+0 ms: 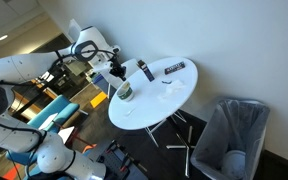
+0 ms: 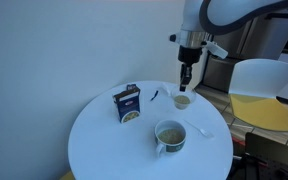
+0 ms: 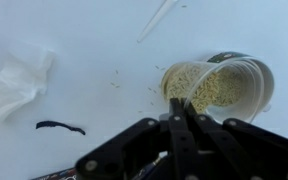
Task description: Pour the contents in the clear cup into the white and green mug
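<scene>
The clear cup (image 3: 222,86), filled with pale grains, is held tilted above the round white table (image 2: 104,140). It also shows in an exterior view (image 2: 182,100). My gripper (image 3: 179,103) hangs straight above it, its fingers pressed together at the cup's near rim and pinching the wall. It shows in both exterior views (image 2: 186,84) (image 1: 115,68). The white and green mug (image 2: 170,135) stands on the table a little in front of the cup, apart from it, and also shows in an exterior view (image 1: 125,92).
A dark box with a white label (image 2: 127,103) stands left of the cup. A white spoon (image 2: 200,129) lies by the mug. A crumpled tissue (image 3: 14,85), a black squiggle (image 3: 60,127) and loose grains (image 3: 119,80) lie nearby. Chairs (image 1: 234,135) (image 2: 264,92) flank the table.
</scene>
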